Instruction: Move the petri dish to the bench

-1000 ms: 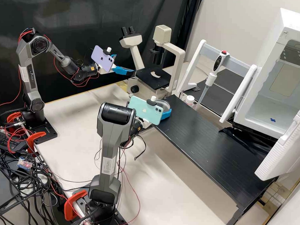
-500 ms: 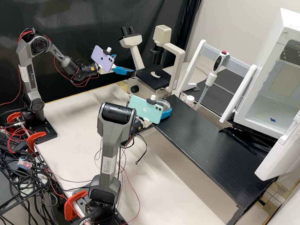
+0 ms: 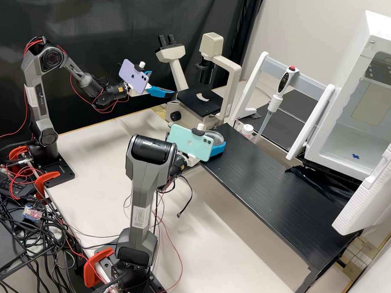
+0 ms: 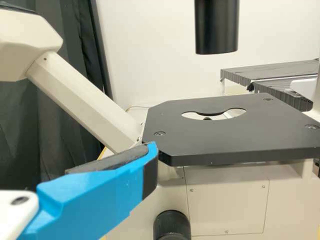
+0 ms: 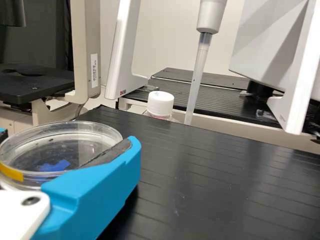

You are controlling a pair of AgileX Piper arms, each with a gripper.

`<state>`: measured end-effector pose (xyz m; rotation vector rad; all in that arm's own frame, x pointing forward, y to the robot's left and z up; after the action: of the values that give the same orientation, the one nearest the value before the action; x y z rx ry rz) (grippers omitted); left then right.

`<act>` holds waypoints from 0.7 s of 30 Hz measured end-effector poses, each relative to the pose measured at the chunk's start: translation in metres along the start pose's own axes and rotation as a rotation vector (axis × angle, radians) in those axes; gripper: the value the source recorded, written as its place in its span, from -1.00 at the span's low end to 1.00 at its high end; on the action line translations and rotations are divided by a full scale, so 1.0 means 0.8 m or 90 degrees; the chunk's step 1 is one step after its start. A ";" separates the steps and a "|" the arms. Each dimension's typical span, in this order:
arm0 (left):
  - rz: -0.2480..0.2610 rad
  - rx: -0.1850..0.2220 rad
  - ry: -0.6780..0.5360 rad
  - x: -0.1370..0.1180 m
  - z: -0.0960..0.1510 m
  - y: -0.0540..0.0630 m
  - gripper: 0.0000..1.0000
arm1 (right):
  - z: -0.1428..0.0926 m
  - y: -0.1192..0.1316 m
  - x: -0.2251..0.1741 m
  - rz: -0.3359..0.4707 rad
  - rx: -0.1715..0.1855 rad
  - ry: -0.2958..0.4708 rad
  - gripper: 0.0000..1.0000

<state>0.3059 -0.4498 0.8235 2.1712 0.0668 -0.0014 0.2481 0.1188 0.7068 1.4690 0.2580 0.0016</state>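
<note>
At the left end of the black bench, my right gripper is shut on the clear petri dish; the green phone partly covers them. In the right wrist view, the right gripper has the round dish between its blue fingers, with yellow tape on its rim and a blue patch. The dish is low over the bench; whether it touches is unclear. My left gripper is open beside the microscope, with nothing in it. In the left wrist view, one finger of the left gripper points toward the microscope stage.
The microscope stands behind the bench's left end. Behind the bench are a white-capped bottle and a pipette on a white stand. An open white chamber is at the right, its door over the bench's right part.
My right gripper has shifted slightly to the right in the high view, carrying the petri dish with it. The left arm has kept still.
</note>
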 end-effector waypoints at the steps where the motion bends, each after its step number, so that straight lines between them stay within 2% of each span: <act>1: 0.000 0.000 0.000 0.000 0.000 0.000 1.00 | 0.000 0.000 0.000 -0.002 0.000 -0.001 -1.00; 3: 0.000 0.000 0.000 0.000 0.000 0.000 1.00 | 0.001 0.000 0.001 -0.001 0.001 -0.003 -1.00; 4: 0.000 0.000 0.000 0.000 0.000 0.000 1.00 | 0.001 0.001 0.001 -0.002 0.001 -0.005 1.00; 12: 0.000 0.000 0.000 0.000 0.000 0.000 1.00 | 0.000 0.000 0.006 -0.004 0.003 -0.009 1.00; 21: 0.000 0.000 0.000 0.000 0.000 0.000 1.00 | 0.001 0.001 0.006 -0.001 -0.010 -0.016 1.00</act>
<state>0.3059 -0.4498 0.8235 2.1712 0.0668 -0.0014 0.2533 0.1189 0.7067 1.4523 0.2385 -0.0167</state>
